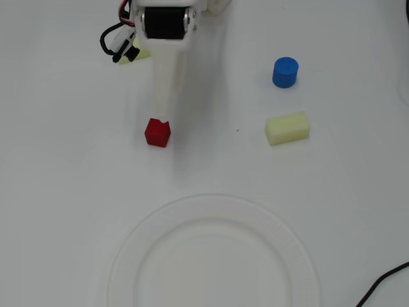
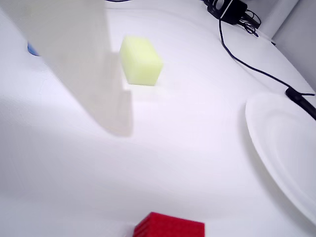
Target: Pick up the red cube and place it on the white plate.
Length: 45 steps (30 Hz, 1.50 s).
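Red cube: the red cube (image 1: 157, 132) sits on the white table (image 1: 57, 179), above the plate in the overhead view; the wrist view shows only its top edge (image 2: 169, 226) at the bottom of the frame.
White plate: the white plate (image 1: 214, 256) lies at the bottom centre of the overhead view, bare, well apart from the cube; in the wrist view only its left part (image 2: 284, 148) enters from the right.
Jaws: the gripper (image 1: 165, 118) reaches down from the top of the overhead view, one pale finger (image 1: 167, 77) ending right at the cube's upper edge; I cannot tell whether the jaws are apart or together. The wrist view shows one broad pale finger (image 2: 84, 64) with bare table between it and the cube.
Yellow block: a pale yellow block (image 1: 287, 128) lies right of the cube overhead; the wrist view shows it (image 2: 140, 60) just beside the finger.
Blue cylinder: the blue cylinder (image 1: 285, 72) stands above the yellow block overhead; in the wrist view only a blue sliver (image 2: 31, 49) shows at the left edge.
Cables: a black cable (image 2: 256, 71) runs across the table to the plate's edge in the wrist view; overhead, only a short piece (image 1: 383, 284) shows at bottom right.
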Motion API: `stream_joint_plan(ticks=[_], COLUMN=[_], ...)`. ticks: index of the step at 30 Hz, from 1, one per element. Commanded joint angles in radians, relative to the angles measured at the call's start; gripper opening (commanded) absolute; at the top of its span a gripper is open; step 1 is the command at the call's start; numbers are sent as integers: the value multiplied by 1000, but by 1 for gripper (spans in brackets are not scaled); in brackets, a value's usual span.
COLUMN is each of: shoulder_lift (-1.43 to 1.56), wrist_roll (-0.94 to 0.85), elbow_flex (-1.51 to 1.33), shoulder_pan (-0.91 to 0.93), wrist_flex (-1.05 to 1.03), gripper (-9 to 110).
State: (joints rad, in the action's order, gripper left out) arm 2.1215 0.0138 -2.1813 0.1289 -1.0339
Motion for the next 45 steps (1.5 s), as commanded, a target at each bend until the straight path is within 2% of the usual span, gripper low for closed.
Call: stream_joint_plan(ticks=[1, 11, 18, 27, 39, 45], shoulder_lift=[-71, -183, -279, -364, -408, -233], wrist_roll=[0, -58, -61, -51, -66, -58], elbow_flex=[35, -23, -2, 35, 44, -29], shoulder_pan=[23, 117, 117, 114, 106, 101], wrist_flex=[38, 117, 164, 213, 249, 301], gripper=[35, 36, 36, 30, 2, 0])
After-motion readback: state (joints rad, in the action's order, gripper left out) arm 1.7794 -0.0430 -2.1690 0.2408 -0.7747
